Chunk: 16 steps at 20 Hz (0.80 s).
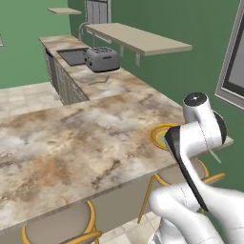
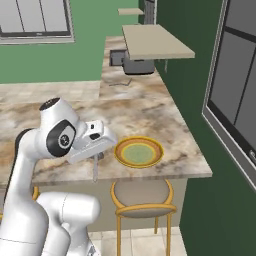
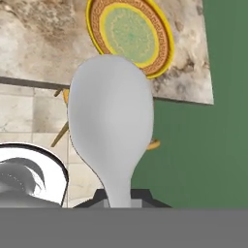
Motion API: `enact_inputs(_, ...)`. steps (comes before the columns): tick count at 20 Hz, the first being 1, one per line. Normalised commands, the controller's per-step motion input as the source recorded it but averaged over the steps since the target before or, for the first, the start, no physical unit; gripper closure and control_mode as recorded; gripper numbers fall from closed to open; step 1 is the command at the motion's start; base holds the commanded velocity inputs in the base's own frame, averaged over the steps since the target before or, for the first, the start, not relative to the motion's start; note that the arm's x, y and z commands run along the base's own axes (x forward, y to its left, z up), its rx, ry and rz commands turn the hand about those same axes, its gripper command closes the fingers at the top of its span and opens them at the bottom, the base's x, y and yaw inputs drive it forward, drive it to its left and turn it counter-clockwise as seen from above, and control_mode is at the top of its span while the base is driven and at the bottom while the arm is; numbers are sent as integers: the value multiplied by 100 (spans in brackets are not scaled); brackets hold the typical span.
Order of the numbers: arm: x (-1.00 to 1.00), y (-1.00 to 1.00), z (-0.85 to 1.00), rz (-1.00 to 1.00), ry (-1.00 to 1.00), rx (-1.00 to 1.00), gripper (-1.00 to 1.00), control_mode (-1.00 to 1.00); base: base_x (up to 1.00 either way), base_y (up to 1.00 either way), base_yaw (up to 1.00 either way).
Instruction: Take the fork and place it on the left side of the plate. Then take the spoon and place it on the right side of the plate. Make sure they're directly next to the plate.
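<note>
My gripper (image 2: 95,156) is shut on the grey spoon (image 3: 111,116). The spoon's oval bowl looms large in the hand view. In the right base view the spoon (image 2: 95,171) hangs down from the hand just off the counter's front edge, left of the yellow-gold plate (image 2: 120,150). That plate (image 3: 131,34) lies near the counter's front right corner, partly hidden behind my arm in the left base view (image 1: 159,133). A slim grey piece that looks like the fork (image 1: 99,82) lies far back on the counter by the toaster, too small to make out tines.
A toaster (image 1: 102,59) and a sink (image 1: 71,56) sit at the back of the marble counter (image 1: 71,143). A wall shelf (image 1: 138,38) juts over the far counter. Yellow-framed stools (image 2: 142,200) stand under the front edge. A window (image 2: 235,90) is on the right wall.
</note>
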Motion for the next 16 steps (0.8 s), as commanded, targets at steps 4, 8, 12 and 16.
enact_inputs(4,38,-69,0,-2,2,9,100,-100,0,0,0)
enact_inputs(8,53,-50,0,0,3,7,100,-100,0,0,0)
enact_inputs(12,54,-52,0,0,0,7,100,-100,0,0,0)
enact_inputs(16,54,-52,0,0,0,9,100,-100,0,0,0)
